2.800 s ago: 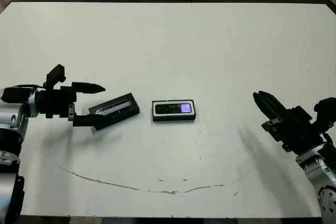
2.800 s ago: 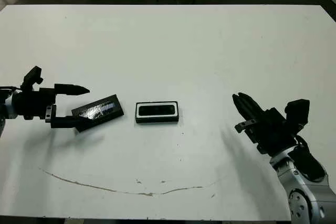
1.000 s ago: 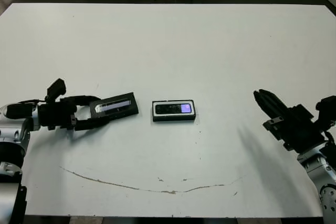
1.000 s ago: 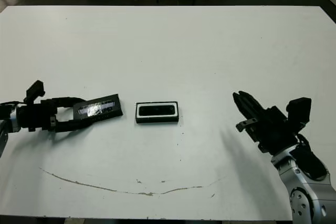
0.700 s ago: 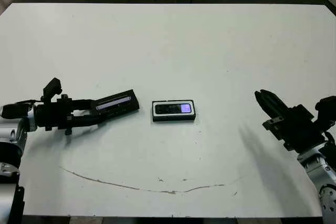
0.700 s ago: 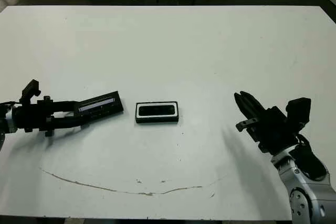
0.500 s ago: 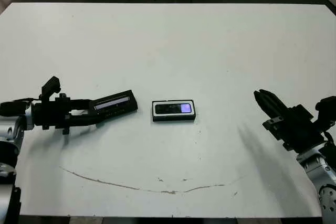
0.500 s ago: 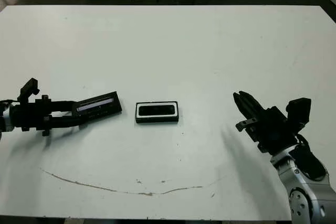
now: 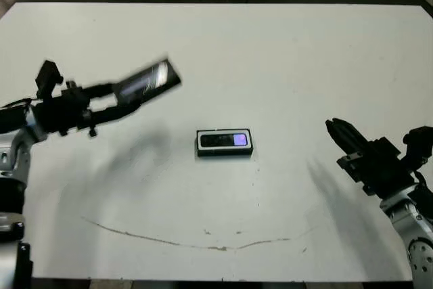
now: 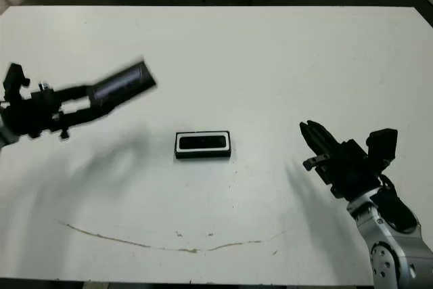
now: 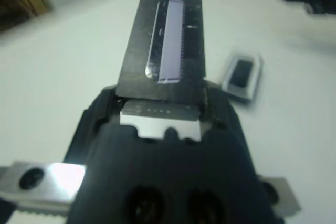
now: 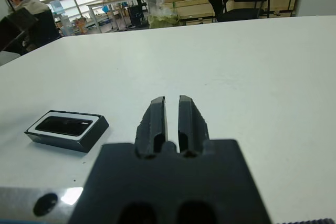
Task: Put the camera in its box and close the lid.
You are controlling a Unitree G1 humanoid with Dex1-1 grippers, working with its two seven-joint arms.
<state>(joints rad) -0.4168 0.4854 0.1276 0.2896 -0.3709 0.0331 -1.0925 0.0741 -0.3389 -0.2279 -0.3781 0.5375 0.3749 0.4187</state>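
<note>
1. Already the camera (image 9: 224, 141) lies inside the box (image 9: 224, 153), purple patch upward, and the box sits flat near the middle of the tabletop (image 9: 270, 59), somewhat closer to the near edge than the far one.
2. Up off the surface, toward the left edge, the lid (image 9: 145, 80) is gripped at one short end by the left pincer (image 9: 111, 103); its shadow falls on the bare white below, so it is clear of the tabletop. Motion blur softens it in the head views.
3. From the left wrist view, the lid (image 11: 164, 43) juts straight out between the black fingers with its silvery strip facing up, and the box appears beyond it and to one side, well apart.
4. Judging by this, the first half of the task is done and the closing step is in hand: the lid is in transit.
5. Next, the lid must travel toward the tabletop's middle, turn so its long side matches the box's, level out, and come down squarely over the white rim before release. A tilted or offset drop could push the light box aside.
6. Over by the right edge, the right pincer (image 10: 318, 143) hovers with nothing in it, fingers (image 12: 156, 121) nearly together with a thin slit between; it could brace the box if needed.
</note>
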